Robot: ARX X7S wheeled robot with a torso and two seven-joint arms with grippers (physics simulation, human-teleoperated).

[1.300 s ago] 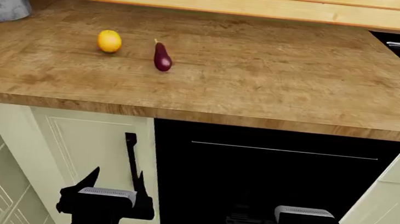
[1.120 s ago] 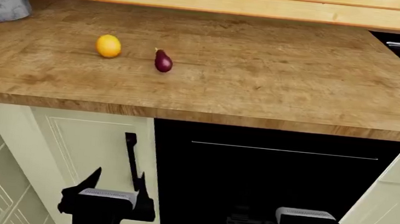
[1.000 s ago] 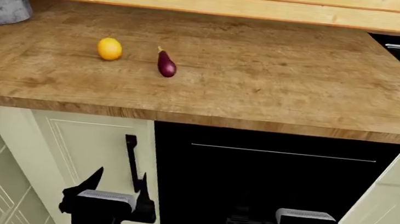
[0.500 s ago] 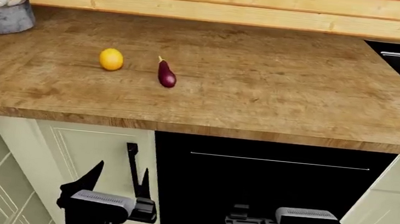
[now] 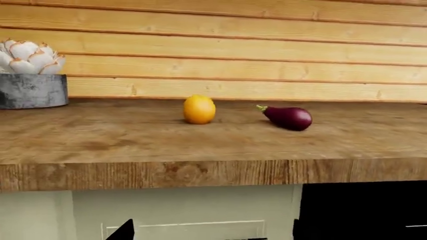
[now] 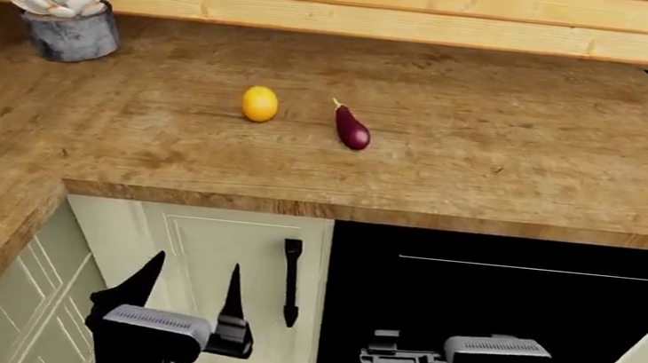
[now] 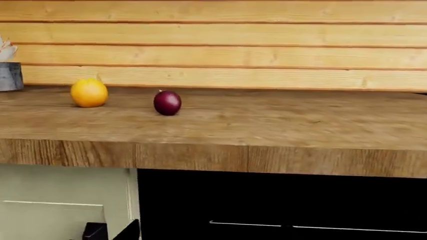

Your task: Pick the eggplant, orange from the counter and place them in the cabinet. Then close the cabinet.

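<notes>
I have both arms parked low before the cabinet fronts, the left gripper (image 6: 186,287) spread, the right gripper (image 6: 385,357) too dim to tell, since neither fruit is within reach. Farther off on the counter (image 6: 480,174), the orange (image 6: 259,104) and eggplant (image 6: 353,130) lie near each other, apart and untouched.

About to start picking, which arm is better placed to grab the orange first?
Probably left. The orange lies left of the eggplant, nearer the left gripper, which looks open; the right gripper sits further right.
</notes>
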